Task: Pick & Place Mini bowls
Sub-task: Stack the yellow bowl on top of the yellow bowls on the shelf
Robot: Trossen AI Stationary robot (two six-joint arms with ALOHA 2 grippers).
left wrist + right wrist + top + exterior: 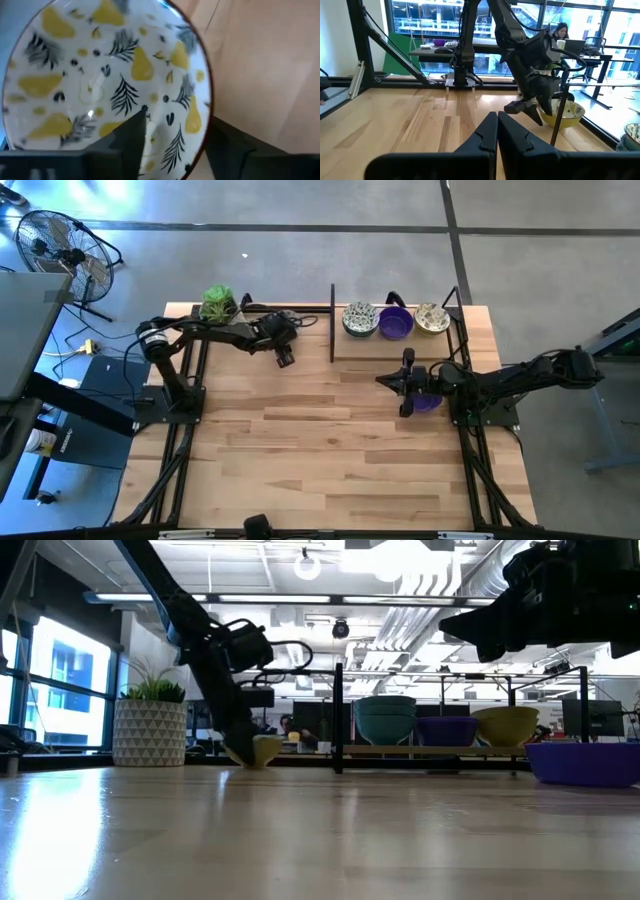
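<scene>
Here we see the left gripper (170,145) w/ jaws spread astride the rim of a glossy round pear-print bowl (107,75); right gripper (497,132) clenched, empty, above smooth wood table (330,450).

The right arm hides most of the purple bowl (429,402) beneath it in the high view.

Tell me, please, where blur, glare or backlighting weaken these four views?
Left wrist view: the pear-patterned bowl is close and soft, with small glare spots. Low view: bright windows and ceiling lights silhouette the arms; the table reflects light. Right wrist view: window backlight darkens the left gripper. High view: even.
</scene>
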